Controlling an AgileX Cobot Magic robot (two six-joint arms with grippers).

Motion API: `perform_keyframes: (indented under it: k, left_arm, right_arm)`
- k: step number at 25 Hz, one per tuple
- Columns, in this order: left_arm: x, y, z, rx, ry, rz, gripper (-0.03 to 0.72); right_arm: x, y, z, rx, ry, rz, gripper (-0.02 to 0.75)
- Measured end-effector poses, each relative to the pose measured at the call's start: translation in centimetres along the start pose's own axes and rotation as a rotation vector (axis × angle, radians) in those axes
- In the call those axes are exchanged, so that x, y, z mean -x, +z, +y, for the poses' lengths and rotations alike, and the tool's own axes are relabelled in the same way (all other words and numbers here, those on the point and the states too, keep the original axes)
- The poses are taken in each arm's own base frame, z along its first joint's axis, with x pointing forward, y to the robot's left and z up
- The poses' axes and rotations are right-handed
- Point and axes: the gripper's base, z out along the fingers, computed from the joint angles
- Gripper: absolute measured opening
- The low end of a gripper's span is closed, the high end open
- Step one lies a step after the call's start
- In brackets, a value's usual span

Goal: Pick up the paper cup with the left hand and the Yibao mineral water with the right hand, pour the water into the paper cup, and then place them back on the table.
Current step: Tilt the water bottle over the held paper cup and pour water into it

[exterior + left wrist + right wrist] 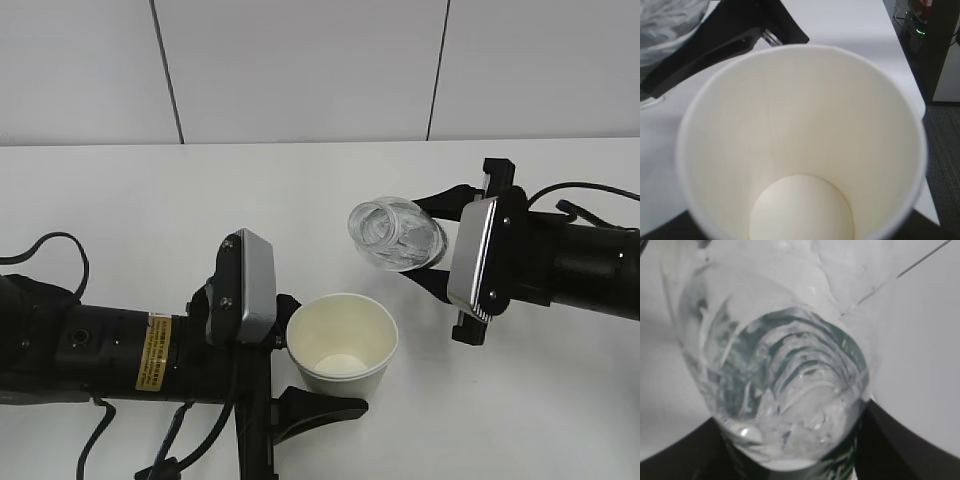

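Observation:
The cream-white paper cup point(343, 343) sits between the jaws of my left gripper point(320, 365), which is shut on its wall. Its mouth fills the left wrist view, where the paper cup point(800, 150) shows a pale bottom and I cannot tell if water lies in it. My right gripper point(430, 240) is shut on the Yibao mineral water point(395, 235), a clear ribbed bottle tipped onto its side up and right of the cup. In the right wrist view the bottle point(780, 370) hangs between black fingers point(910, 440). Its mouth is hidden.
The white table point(200, 200) spreads under both arms, with a grey wall behind it. One black finger of the right gripper point(725, 45) crosses above the cup's rim. The table's right edge point(905, 60) drops to a dark floor with equipment.

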Motion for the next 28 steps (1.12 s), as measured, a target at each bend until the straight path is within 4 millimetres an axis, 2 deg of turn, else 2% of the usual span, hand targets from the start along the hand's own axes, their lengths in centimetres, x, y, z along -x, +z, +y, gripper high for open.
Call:
perform_keyframes:
  k: [17, 28]
  left_arm:
    - [0.0, 0.0, 0.0, 0.0, 0.0, 0.0, 0.433]
    - [-0.02, 0.0, -0.07, -0.008, 0.006, 0.002, 0.433]
  right_arm:
    - [-0.21, 0.0, 0.09, 0.012, -0.251, 0.022, 0.413]
    - [-0.05, 0.3, -0.72, -0.007, -0.317, 0.016, 0.413]
